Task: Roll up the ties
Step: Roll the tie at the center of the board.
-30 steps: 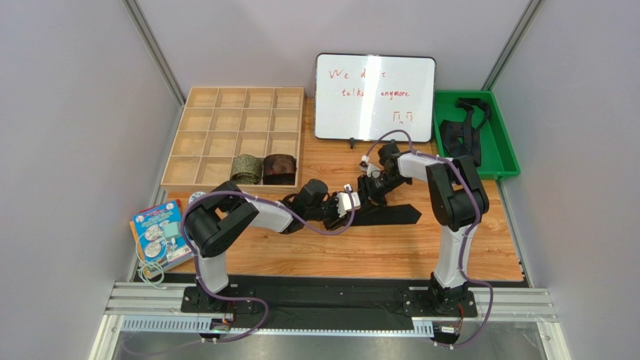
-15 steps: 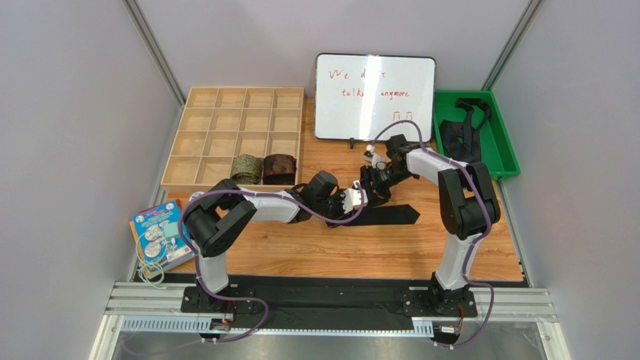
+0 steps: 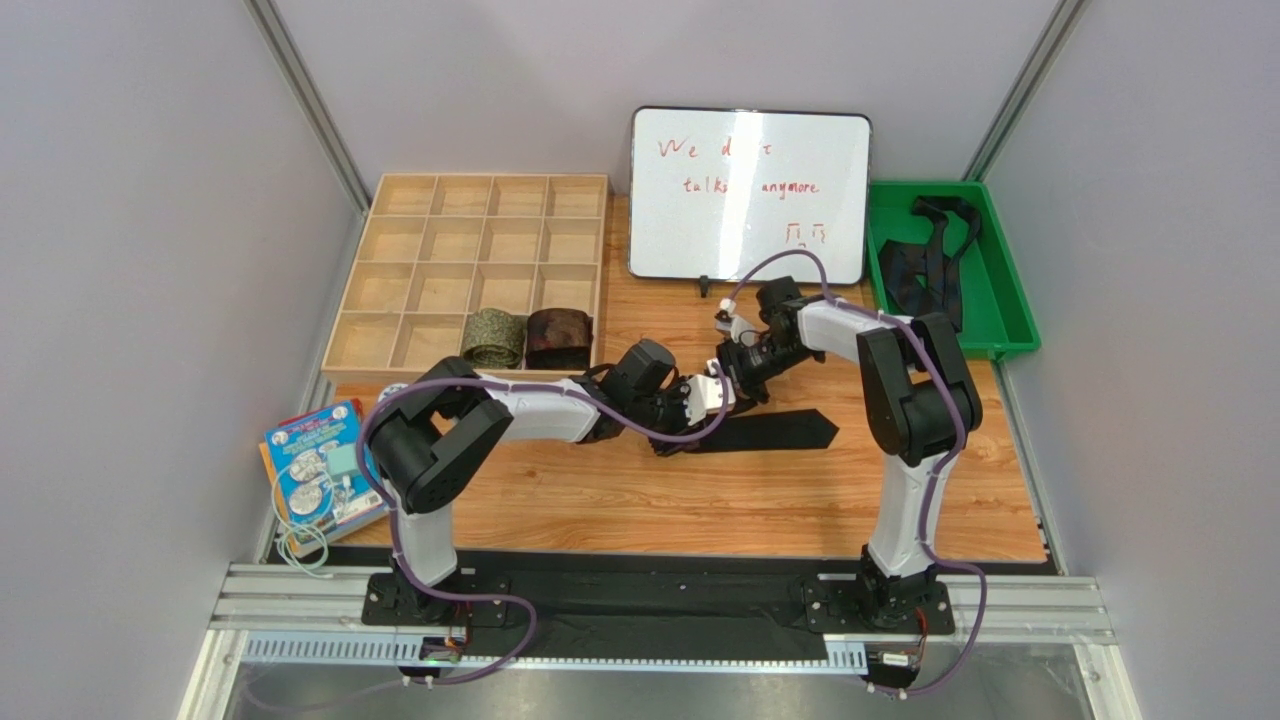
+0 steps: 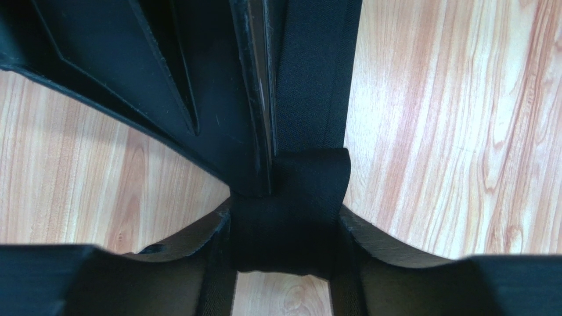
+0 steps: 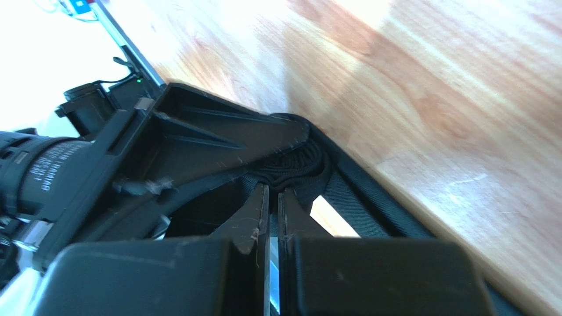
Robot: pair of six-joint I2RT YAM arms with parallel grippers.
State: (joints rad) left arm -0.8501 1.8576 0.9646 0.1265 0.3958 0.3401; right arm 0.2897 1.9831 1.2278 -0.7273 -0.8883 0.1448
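Observation:
A black tie (image 3: 789,429) lies flat on the wooden table (image 3: 676,510), with its left end wound into a small coil (image 4: 290,197). My left gripper (image 3: 715,396) is half open around that coil; in the left wrist view (image 4: 285,227) the flat strip (image 4: 316,79) runs away from it. My right gripper (image 3: 736,372) meets the coil from the far side. Its fingers (image 5: 272,194) are pinched almost together, with their tips in the coil's core (image 5: 300,163). An olive-green rolled tie (image 3: 492,336) and a reddish-brown rolled tie (image 3: 559,336) sit in the wooden tray's front row.
The wooden compartment tray (image 3: 451,240) stands at the back left and a whiteboard (image 3: 748,192) at the back centre. A green bin (image 3: 1004,300) at the back right holds loose black ties (image 3: 909,270). A colourful book (image 3: 316,465) lies at the front left.
My left gripper has turned a little in place at the coil. My right wrist has risen slightly. The two grippers still sit close together on the tie.

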